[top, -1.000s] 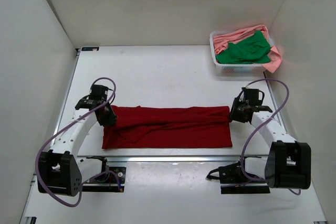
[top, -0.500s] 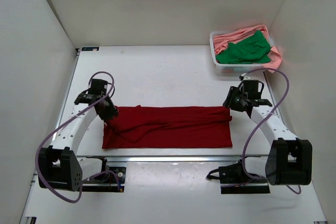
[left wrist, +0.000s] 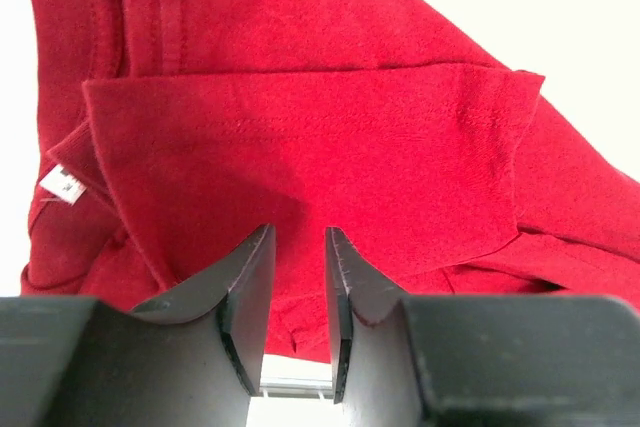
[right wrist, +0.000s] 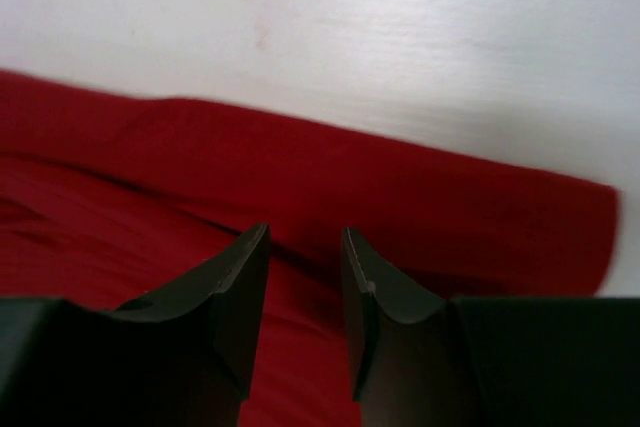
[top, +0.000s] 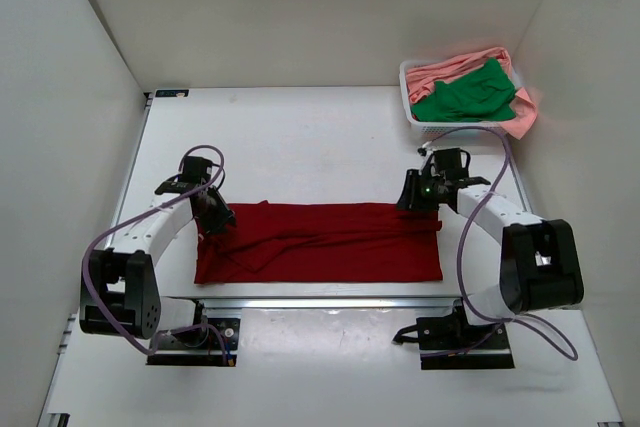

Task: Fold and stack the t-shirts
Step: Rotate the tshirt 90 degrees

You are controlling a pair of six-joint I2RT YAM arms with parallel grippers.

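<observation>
The dark red t-shirt (top: pixel 320 242) lies folded into a long flat band across the middle of the table. My left gripper (top: pixel 215 219) is over its far left corner, with the jaws a little apart and nothing between them. In the left wrist view the gripper (left wrist: pixel 298 237) hangs over a folded sleeve of the red shirt (left wrist: pixel 300 137). My right gripper (top: pixel 412 197) is over the shirt's far right corner. In the right wrist view it (right wrist: pixel 305 237) is also slightly open and empty above the red cloth (right wrist: pixel 150 247). The green t-shirt (top: pixel 465 97) and the pink t-shirt (top: pixel 450 69) lie in the basket.
The white slatted basket (top: pixel 450 131) stands at the back right, with pink cloth hanging over its right side. White walls close in the table on the left, back and right. A metal rail (top: pixel 320 300) runs along the near edge in front of the shirt.
Both grippers have moved away from the near edge and inward along the red shirt's far edge. The red shirt has stayed flat on the table.
</observation>
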